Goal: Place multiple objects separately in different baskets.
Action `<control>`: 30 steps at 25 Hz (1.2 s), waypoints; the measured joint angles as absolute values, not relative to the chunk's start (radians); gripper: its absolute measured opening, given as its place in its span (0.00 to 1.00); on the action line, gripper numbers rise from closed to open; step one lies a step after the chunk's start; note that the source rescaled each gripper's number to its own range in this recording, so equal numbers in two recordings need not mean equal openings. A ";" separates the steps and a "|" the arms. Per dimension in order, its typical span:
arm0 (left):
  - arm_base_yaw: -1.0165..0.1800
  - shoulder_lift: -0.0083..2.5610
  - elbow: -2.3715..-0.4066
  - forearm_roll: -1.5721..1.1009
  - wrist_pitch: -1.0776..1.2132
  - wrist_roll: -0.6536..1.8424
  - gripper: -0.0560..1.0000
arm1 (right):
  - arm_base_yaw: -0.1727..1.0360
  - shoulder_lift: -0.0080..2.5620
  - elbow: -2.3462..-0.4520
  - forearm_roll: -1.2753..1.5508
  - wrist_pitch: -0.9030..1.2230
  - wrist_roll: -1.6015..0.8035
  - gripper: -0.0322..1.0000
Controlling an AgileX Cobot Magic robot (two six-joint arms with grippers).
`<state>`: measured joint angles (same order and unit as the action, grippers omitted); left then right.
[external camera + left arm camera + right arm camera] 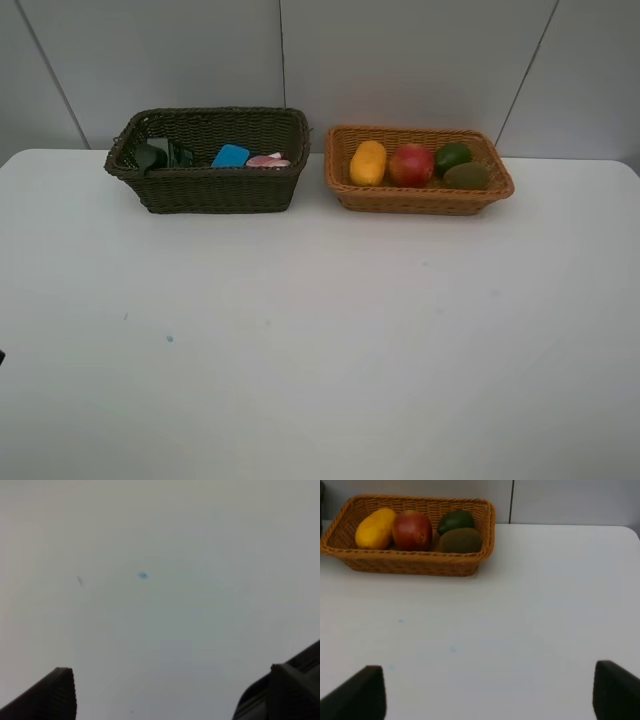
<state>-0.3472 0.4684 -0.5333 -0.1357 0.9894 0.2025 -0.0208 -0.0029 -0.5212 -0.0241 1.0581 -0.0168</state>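
- Worktop (320, 350): white and wide; I see it carrying both baskets at its far edge, near the wall. A small blue speck (143, 575) marks it in my left wrist view.
- Dark basket (210, 190): olive-brown wicker, the deeper one, on the left of my high view, just beside the tan basket but apart from it.
- Tan basket (420, 198): orange-tan wicker, shallower, on the right.
- Left pincer (170, 692): released, jaws spread wide over bare worktop, grasping nothing. I cannot see it from the high camera.
- Right pincer (490, 692): released, jaws wide, empty, facing the tan basket from well back.
- Pump bottle (160, 154): dark green, lying in the dark basket's left end.
- Mango (367, 162): yellow-orange, at the left end of the tan basket.
- Red fruit (411, 165): next to the mango, touching it as far as I can tell.
- Kiwi (466, 176): brown, right end of the tan basket, nearer side.
- Lime (452, 155): green, just behind the kiwi.
- Eraser (230, 156): blue, flat, mid dark basket.
- Pink bottle (263, 161): right of the eraser in the dark basket, mostly hidden by the rim.
- Marker (276, 157): white with pink, against the pink bottle; I cannot make out details.
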 joint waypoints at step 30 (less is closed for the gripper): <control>0.047 -0.006 -0.529 -0.085 1.006 0.188 1.00 | -0.021 -0.003 -0.521 -0.024 1.058 -0.017 1.00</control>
